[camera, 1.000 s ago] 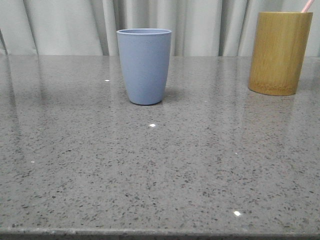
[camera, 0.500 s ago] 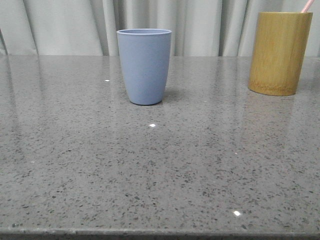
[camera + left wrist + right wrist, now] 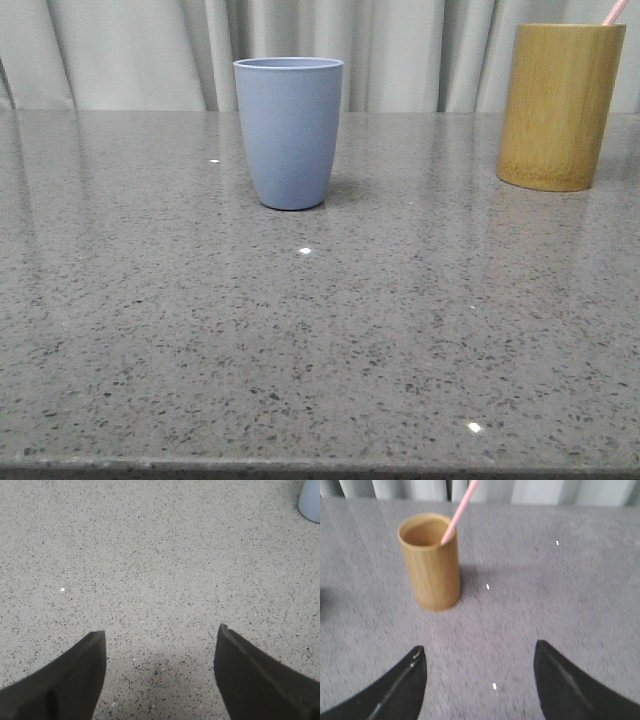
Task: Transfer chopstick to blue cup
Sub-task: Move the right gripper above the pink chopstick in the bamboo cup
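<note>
The blue cup [image 3: 288,132] stands upright at the middle back of the grey stone table; its edge shows in the left wrist view [image 3: 311,500]. A pale pink chopstick [image 3: 461,509] leans out of the bamboo cylinder [image 3: 430,562]; only its tip [image 3: 615,11] shows in the front view, above the cylinder [image 3: 558,105] at the back right. My left gripper [image 3: 161,636] is open and empty over bare table, well short of the blue cup. My right gripper [image 3: 480,651] is open and empty, a short way before the bamboo cylinder. Neither gripper shows in the front view.
A grey speckled stone table [image 3: 320,330] carries both cups, with its front edge at the bottom of the front view. A pale curtain [image 3: 130,50] hangs behind the table.
In the front view nothing on the table has moved. The faint reflections on the left of the tabletop shift slightly.
</note>
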Robot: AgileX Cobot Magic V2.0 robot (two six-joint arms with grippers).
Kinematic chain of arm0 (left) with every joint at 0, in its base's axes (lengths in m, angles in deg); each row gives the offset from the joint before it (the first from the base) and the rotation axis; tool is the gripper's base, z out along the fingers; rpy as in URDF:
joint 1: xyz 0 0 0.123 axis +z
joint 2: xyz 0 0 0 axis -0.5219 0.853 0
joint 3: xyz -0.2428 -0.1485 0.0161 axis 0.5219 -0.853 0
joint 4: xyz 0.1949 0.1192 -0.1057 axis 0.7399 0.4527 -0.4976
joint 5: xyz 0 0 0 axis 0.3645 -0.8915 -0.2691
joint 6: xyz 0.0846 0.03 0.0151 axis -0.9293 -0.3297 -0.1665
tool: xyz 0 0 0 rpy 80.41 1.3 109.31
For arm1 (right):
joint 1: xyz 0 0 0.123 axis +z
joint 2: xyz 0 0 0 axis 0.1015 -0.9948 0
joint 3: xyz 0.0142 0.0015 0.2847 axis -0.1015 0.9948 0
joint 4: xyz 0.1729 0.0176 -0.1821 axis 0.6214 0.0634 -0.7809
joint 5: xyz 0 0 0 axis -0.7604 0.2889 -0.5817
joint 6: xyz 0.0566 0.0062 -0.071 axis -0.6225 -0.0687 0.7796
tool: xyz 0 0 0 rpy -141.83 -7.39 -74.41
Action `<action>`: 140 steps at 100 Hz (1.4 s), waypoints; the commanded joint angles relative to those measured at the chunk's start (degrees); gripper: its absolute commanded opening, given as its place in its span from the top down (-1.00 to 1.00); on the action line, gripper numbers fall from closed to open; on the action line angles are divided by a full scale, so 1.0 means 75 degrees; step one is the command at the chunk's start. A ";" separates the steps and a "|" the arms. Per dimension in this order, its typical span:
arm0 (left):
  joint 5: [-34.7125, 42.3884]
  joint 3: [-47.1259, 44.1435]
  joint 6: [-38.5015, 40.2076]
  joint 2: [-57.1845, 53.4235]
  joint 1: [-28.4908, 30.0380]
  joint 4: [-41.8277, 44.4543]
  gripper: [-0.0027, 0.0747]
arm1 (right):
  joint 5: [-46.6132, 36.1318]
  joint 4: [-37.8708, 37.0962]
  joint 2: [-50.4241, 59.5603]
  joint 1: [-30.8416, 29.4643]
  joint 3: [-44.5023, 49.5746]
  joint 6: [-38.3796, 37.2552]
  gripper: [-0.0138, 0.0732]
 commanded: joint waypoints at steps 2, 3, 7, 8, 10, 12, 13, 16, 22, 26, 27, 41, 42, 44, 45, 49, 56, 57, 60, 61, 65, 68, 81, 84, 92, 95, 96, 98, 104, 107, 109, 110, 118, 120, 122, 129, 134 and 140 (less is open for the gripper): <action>0.0552 0.0180 0.0087 0.0031 0.0018 0.0009 -0.24 | -0.1463 0.0148 -0.0154 -0.0044 -0.0251 0.0023 -0.40; 0.0566 0.0180 0.0087 0.0031 0.0018 0.0009 -0.24 | -0.1539 0.0181 -0.0165 -0.0044 -0.0251 0.0023 -0.40; 0.0566 0.0180 0.0087 0.0031 0.0018 0.0009 -0.24 | -0.1965 0.0271 -0.0252 -0.0044 -0.0251 0.0023 -0.40; 0.0566 0.0180 0.0087 0.0031 0.0018 0.0009 -0.24 | -0.2091 0.0286 -0.0272 -0.0044 -0.0251 0.0023 -0.40; 0.0566 0.0180 0.0087 0.0031 0.0018 0.0009 -0.24 | -0.2209 0.0324 -0.0331 -0.0044 -0.0251 0.0023 -0.40; 0.0566 0.0180 0.0087 0.0031 0.0018 0.0009 -0.24 | -0.2382 0.0353 -0.0407 -0.0044 -0.0251 0.0023 -0.40; 0.0566 0.0180 0.0087 0.0031 0.0018 0.0009 -0.24 | -0.2489 0.0354 -0.0435 -0.0044 -0.0251 0.0023 -0.40; 0.0566 0.0180 0.0087 0.0031 0.0018 0.0009 -0.24 | -0.2670 0.0371 -0.0590 -0.0044 -0.0251 0.0023 -0.40; 0.0566 0.0180 0.0074 0.0031 0.0018 0.0009 -0.24 | -0.3020 0.0397 -0.0882 -0.0044 -0.0251 0.0014 -0.40; 0.0566 0.0180 0.0074 0.0031 0.0018 0.0009 -0.24 | -0.3222 0.0397 -0.1113 -0.0044 -0.0251 0.0014 -0.40; 0.0566 0.0180 0.0074 0.0031 0.0018 0.0009 -0.24 | -0.3311 0.0397 -0.1152 -0.0044 -0.0251 0.0014 -0.40; 0.0553 0.0180 0.0074 0.0031 0.0018 0.0009 -0.24 | -0.4297 0.0399 -0.1950 -0.0044 -0.0251 0.0005 -0.40; 0.0553 0.0180 0.0074 0.0031 0.0018 0.0009 -0.24 | -0.4346 0.0399 -0.2026 -0.0044 -0.0251 0.0005 -0.40; 0.0553 0.0180 0.0074 0.0031 0.0018 0.0009 -0.24 | -0.4483 0.0399 -0.2135 -0.0044 -0.0251 0.0002 -0.40; 0.0553 0.0180 0.0074 0.0031 0.0018 0.0009 -0.24 | -0.4529 0.0399 -0.2171 -0.0044 -0.0251 0.0002 -0.40; 0.0553 0.0180 0.0074 0.0031 0.0018 0.0009 -0.24 | -0.4775 0.0405 -0.2412 -0.0044 -0.0251 -0.0023 -0.40; 0.0553 0.0180 0.0074 0.0031 0.0018 0.0009 -0.24 | -0.5124 0.0405 -0.2792 -0.0044 -0.0251 -0.0023 -0.40; 0.0553 0.0180 0.0074 0.0031 0.0018 0.0009 -0.24 | -0.5184 0.0407 -0.2829 -0.0044 -0.0251 -0.0023 -0.40; 0.0553 0.0180 0.0074 0.0031 0.0018 0.0009 -0.24 | -0.5301 0.0414 -0.2972 -0.0044 -0.0251 -0.0023 -0.40; 0.0553 0.0180 0.0074 0.0031 0.0018 0.0009 -0.24 | -0.5323 0.0414 -0.3042 -0.0044 -0.0251 -0.0023 -0.40; 0.0553 0.0180 0.0074 0.0031 0.0018 0.0009 -0.24 | -0.5471 0.0431 -0.3246 -0.0044 -0.0251 -0.0062 -0.40; 0.0553 0.0180 0.0074 0.0031 0.0018 0.0009 -0.24 | -0.5558 0.0447 -0.3374 -0.0044 -0.0251 -0.0100 -0.40; 0.0553 0.0180 0.0074 0.0031 0.0018 0.0009 -0.24 | -0.5995 0.0465 -0.3837 -0.0044 -0.0251 -0.0277 -0.40; 0.0553 0.0180 0.0074 0.0031 0.0018 0.0009 -0.24 | -0.6084 0.0495 -0.3935 -0.0044 -0.0251 -0.0278 -0.40; 0.0553 0.0180 0.0074 0.0031 0.0018 0.0009 -0.24 | -0.6307 0.0545 -0.4120 -0.0044 -0.0251 -0.0278 -0.40; 0.0553 0.0180 0.0074 0.0031 0.0018 0.0009 -0.24 | -0.6365 0.0544 -0.4177 -0.0044 -0.0251 -0.0278 -0.40; 0.0553 0.0180 0.0074 0.0031 0.0018 0.0009 -0.24 | -0.6378 0.0552 -0.4203 -0.0044 -0.0251 -0.0278 -0.40; 0.0553 0.0180 0.0074 0.0031 0.0018 0.0009 -0.24 | -0.6416 0.0553 -0.4234 -0.0044 -0.0251 -0.0278 -0.40; 0.0553 0.0180 0.0074 0.0031 0.0018 0.0009 -0.24 | -0.6527 0.0557 -0.4332 -0.0044 -0.0251 -0.0278 -0.40; 0.0553 0.0180 0.0074 0.0031 0.0018 0.0009 -0.24 | -0.6572 0.0557 -0.4367 -0.0044 -0.0251 -0.0278 -0.40; 0.0553 0.0180 0.0074 0.0031 0.0018 0.0009 -0.24 | -0.6606 0.0557 -0.4405 -0.0044 -0.0251 -0.0278 -0.40; 0.0553 0.0180 0.0074 0.0031 0.0018 0.0009 -0.24 | -0.6618 0.0604 -0.4432 -0.0044 -0.0251 -0.0278 -0.40; 0.0553 0.0180 0.0074 0.0031 0.0018 0.0009 -0.24 | -0.6732 0.0604 -0.4521 -0.0073 -0.0251 -0.0278 -0.40; 0.0553 0.0180 0.0074 0.0031 0.0018 0.0009 -0.24 | -0.6744 0.0604 -0.4538 -0.0099 -0.0251 -0.0278 -0.40; 0.0553 0.0180 0.0074 0.0031 0.0018 0.0009 -0.24 | -0.6745 0.0604 -0.4570 -0.0131 -0.0251 -0.0278 -0.40; 0.0553 0.0180 0.0074 0.0031 0.0018 0.0009 -0.24 | -0.6767 0.0604 -0.4627 -0.0267 -0.0251 -0.0278 -0.40; 0.0553 0.0180 0.0074 0.0031 0.0018 0.0009 -0.24 | -0.6784 0.0604 -0.4652 -0.0384 -0.0251 -0.0278 -0.40; 0.0553 0.0180 0.0074 0.0031 0.0018 0.0009 -0.24 | -0.6803 0.0604 -0.4660 -0.0489 -0.0251 -0.0278 -0.40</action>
